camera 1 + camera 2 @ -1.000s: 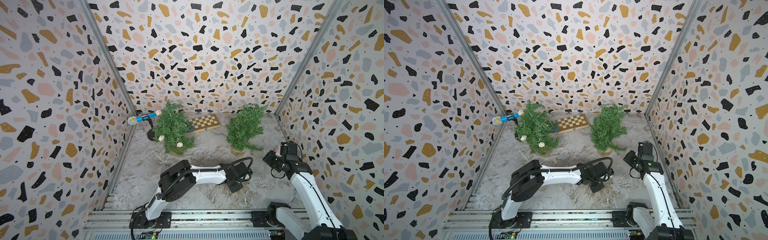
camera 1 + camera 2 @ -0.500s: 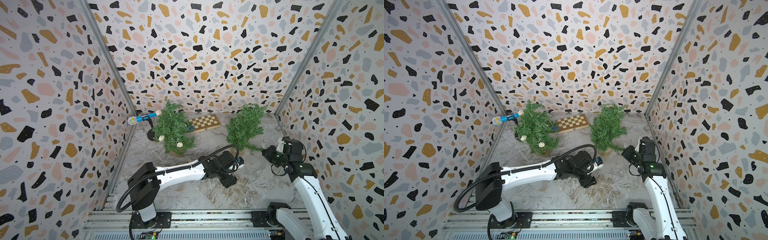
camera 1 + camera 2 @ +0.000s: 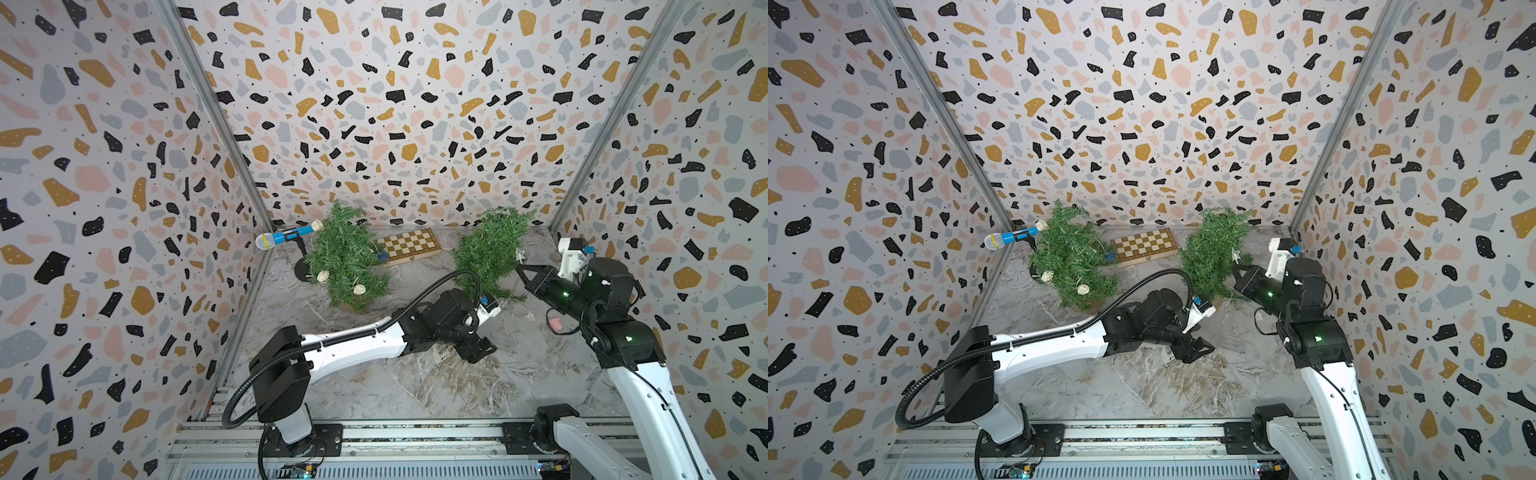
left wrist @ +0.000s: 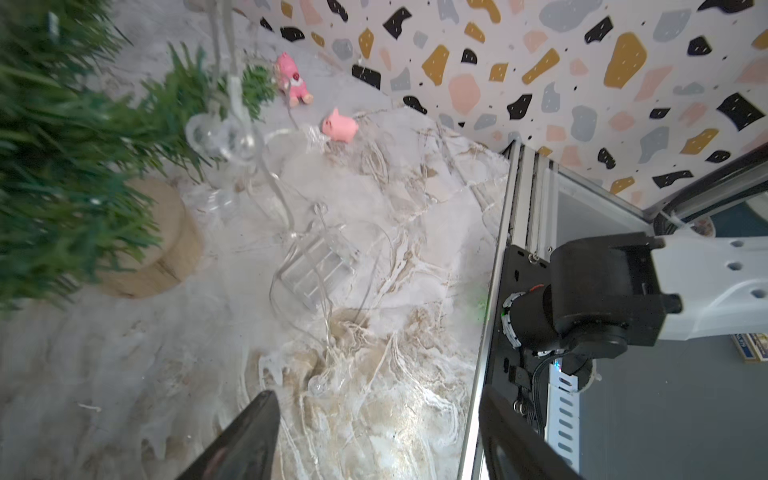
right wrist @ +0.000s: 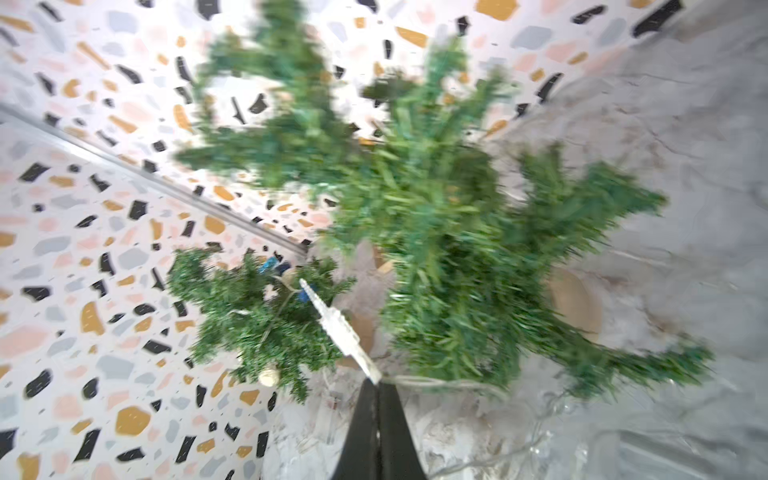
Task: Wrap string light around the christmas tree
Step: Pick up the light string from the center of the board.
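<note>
The right gripper [image 5: 377, 384] pinches the string light [image 5: 338, 328] in its tips, and the left gripper [image 4: 377, 394] spreads wide near it.

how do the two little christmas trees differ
The tree by the microphone carries pale woven balls; the second tree shows none. The second tree has clear string light on a branch, its star end pinched in the shut right gripper; no gripper is near the tree by the microphone. Both are green and standing.

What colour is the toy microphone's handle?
The toy microphone has a blue handle, clearest in a top view.
</note>
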Available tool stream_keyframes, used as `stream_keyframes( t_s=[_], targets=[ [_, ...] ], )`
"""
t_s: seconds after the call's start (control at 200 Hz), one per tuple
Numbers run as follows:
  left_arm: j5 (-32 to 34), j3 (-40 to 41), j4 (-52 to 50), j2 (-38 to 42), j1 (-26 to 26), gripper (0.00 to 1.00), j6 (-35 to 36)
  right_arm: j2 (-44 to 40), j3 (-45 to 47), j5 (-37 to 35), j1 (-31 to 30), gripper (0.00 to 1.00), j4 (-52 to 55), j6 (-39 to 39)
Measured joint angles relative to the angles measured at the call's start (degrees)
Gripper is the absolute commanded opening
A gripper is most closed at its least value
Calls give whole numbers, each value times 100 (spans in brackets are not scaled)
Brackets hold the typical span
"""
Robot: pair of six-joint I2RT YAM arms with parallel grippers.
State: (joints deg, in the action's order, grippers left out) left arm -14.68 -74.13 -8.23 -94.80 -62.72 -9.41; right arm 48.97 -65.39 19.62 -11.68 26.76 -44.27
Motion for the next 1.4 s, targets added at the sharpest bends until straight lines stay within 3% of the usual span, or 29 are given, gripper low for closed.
stream_keyframes(
  t_s=[0.175,0.275,0.466,0.576,0.751,0.991,1.096,1.136,1.231,1.397],
  targets=[
    [-94,0,197,323,326,75,-20,179,-337,-48,-562,0,-249,85],
    [-144,-35,291,474,485,69,-15,334,-507,-35,-850,0,-345,118],
    [-350,-203,243,479,590,50,-33,579,-890,-140,-1528,0,-474,315],
    [-579,-199,264,509,645,23,-133,603,-879,-125,-1576,0,-601,361],
    [-691,-68,57,977,758,0,-175,739,-612,-120,-1576,0,-761,415],
    [-466,632,-170,2481,1248,0,-232,1121,-350,52,-1727,0,-946,577],
    [-431,636,-166,2610,1294,45,-256,1311,-352,81,-1954,0,-1016,682],
    [-439,636,-168,2562,1294,55,-299,1377,-354,96,-2050,0,-1029,730],
    [-498,636,-170,2323,1285,65,-354,1526,-356,122,-2240,0,-1054,822],
    [-605,673,-17,1915,1285,62,-411,1641,-356,142,-2527,0,-1097,905]
  ],
)
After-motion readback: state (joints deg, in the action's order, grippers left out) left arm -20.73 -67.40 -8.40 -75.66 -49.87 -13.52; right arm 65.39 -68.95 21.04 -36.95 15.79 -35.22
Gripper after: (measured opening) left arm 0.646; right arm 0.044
